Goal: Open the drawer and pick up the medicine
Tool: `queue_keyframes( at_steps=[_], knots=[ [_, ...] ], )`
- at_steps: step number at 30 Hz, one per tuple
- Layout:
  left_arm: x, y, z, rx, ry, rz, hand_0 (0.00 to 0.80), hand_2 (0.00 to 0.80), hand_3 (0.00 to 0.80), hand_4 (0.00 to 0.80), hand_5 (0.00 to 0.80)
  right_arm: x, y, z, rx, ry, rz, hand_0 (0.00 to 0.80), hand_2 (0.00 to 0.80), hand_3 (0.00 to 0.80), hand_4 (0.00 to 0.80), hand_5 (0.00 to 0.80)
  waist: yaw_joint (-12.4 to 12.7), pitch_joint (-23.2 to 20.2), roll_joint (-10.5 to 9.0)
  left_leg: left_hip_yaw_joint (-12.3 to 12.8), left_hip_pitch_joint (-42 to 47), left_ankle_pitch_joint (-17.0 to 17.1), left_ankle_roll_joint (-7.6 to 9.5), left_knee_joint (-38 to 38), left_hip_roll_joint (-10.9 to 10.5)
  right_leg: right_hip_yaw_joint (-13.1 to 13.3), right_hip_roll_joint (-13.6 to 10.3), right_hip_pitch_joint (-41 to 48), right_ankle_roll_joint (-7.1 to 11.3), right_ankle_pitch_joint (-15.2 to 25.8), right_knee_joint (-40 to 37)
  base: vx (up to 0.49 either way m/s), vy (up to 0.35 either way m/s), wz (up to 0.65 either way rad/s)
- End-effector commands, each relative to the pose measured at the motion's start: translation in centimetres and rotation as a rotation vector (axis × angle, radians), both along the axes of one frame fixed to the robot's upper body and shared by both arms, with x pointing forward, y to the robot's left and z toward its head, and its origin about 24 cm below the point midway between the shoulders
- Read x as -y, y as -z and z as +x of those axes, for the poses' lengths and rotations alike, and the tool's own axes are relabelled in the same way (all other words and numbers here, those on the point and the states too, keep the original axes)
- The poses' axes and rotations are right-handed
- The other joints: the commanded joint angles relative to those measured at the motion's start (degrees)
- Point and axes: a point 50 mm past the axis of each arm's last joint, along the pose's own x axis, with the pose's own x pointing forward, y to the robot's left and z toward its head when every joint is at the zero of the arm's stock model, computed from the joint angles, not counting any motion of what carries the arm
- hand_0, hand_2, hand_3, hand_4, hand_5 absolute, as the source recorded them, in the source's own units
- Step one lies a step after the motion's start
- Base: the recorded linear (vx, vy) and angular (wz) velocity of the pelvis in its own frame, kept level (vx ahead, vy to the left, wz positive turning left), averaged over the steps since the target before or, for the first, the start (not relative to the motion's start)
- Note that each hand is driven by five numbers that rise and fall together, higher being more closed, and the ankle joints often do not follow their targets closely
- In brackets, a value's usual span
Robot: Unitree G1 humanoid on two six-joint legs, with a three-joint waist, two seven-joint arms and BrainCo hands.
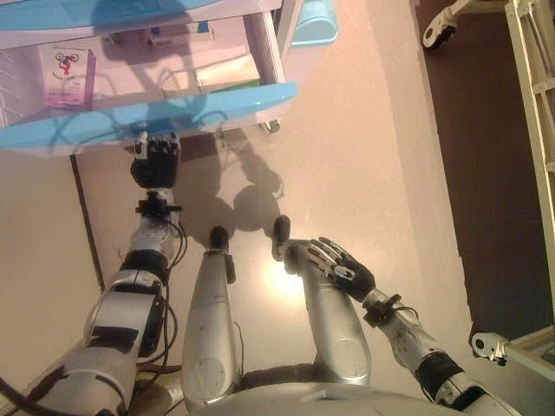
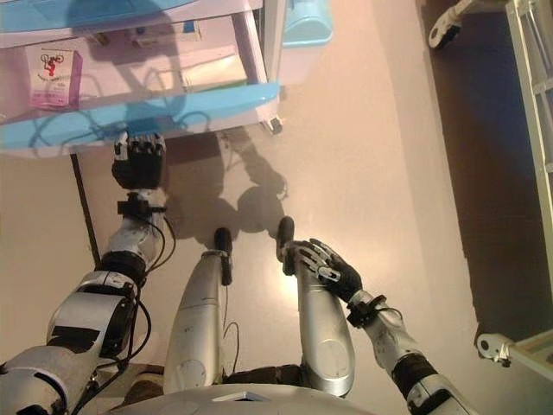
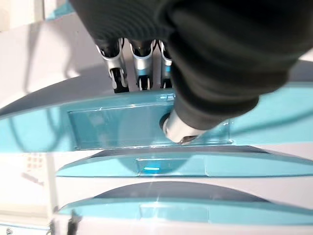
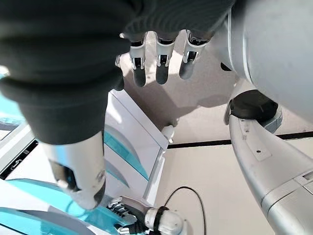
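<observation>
Drawer [image 1: 147, 121], glossy curved blue front, open; left hand [image 1: 156, 160] hooks it; right hand [image 1: 342, 264] relaxed.

One open drawer [image 1: 217, 100], one pink medicine box [image 1: 67, 76] (inside it), two hands.

The drawer [image 1: 147, 121] is a white plastic one with a curved translucent light-blue front, and it stands pulled out of its cabinet, its inside open to view from above. The medicine [image 1: 67, 75] is a small white-and-pink box with a dark red figure printed on its face. It lies flat inside the open drawer, toward the robot's left end, just behind the blue front panel.
</observation>
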Motion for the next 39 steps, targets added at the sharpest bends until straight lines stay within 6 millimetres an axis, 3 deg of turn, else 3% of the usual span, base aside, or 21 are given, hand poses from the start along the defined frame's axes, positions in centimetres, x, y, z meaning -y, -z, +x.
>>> queue_keyframes(
  at_steps=[1,5,13,25,37,38,39],
  knots=[
    [-1.8,3.6,-3.2,-0.046,-0.022,-0.004,0.800,0.800,0.800,0.800,0.800,-1.3,-0.5,-1.2,0.028,0.001,0.077,0.000,0.000,0.000,0.000,0.000,3.32,-2.23,-2.76,4.87,0.97,2.16,2.48,-9.22,0.38,-2.16,1.00,2.13,1.99,-10.08,9.40,-0.039,-0.072,0.09],
    [-1.3,6.2,-5.2,-0.108,-0.027,-0.037,0.800,0.800,0.800,0.800,0.800,-1.5,-0.6,-1.3,0.030,0.001,0.088,0.000,0.000,0.000,0.000,0.000,4.41,-2.23,-3.30,4.11,1.18,2.47,2.16,-9.19,0.73,-3.22,1.10,3.28,1.87,-10.56,9.65,-0.035,-0.075,0.10],
    [-0.9,9.6,-7.9,-0.219,-0.046,-0.082,0.800,0.800,0.800,0.800,0.800,-1.4,-0.4,-1.5,0.014,0.000,0.087,0.000,0.000,0.000,0.000,0.000,5.86,-2.23,-3.40,2.94,1.97,2.96,1.63,-9.12,0.86,-4.68,0.80,5.75,1.67,-11.22,9.54,-0.012,-0.029,0.11],
    [-2.6,12.5,-11.6,-0.350,-0.121,-0.168,0.800,0.800,0.800,0.800,0.800,-1.5,0.2,-2.3,-0.015,-0.006,0.096,0.000,0.000,0.000,0.000,0.000,8.08,-2.23,-4.44,1.16,1.26,2.62,1.36,-7.61,0.89,-6.28,1.03,7.47,1.29,-11.59,9.50,0.025,-0.037,0.09],
    [-2.6,15.7,-15.9,-0.558,-0.120,-0.224,0.800,0.800,0.800,0.800,0.800,-0.9,0.7,-2.8,-0.027,0.028,0.091,0.000,0.000,0.000,0.000,0.000,10.02,-2.23,-3.56,-0.11,1.12,2.49,1.54,-7.37,-0.52,-7.41,0.37,8.53,1.12,-11.85,9.25,0.030,-0.009,0.07],
    [-2.6,16.0,-16.1,-0.582,-0.125,-0.234,0.599,0.599,0.599,0.599,0.599,-0.8,0.8,-2.8,-0.029,0.030,0.091,0.000,0.000,0.000,0.000,0.000,10.08,-2.23,-3.53,-0.18,0.98,2.43,1.56,-7.16,-0.60,-7.45,0.32,8.45,1.06,-11.93,9.45,0.000,0.000,0.00],
    [-2.8,16.2,-16.4,-0.618,-0.126,-0.241,0.135,0.135,0.135,0.135,0.135,-0.8,0.8,-2.8,-0.031,0.031,0.090,0.000,0.000,0.000,0.000,0.000,10.12,-2.23,-3.54,-0.30,0.84,2.33,1.59,-6.87,-0.66,-7.43,0.25,8.29,1.00,-12.08,9.81,0.000,0.000,0.00]
  ],
)
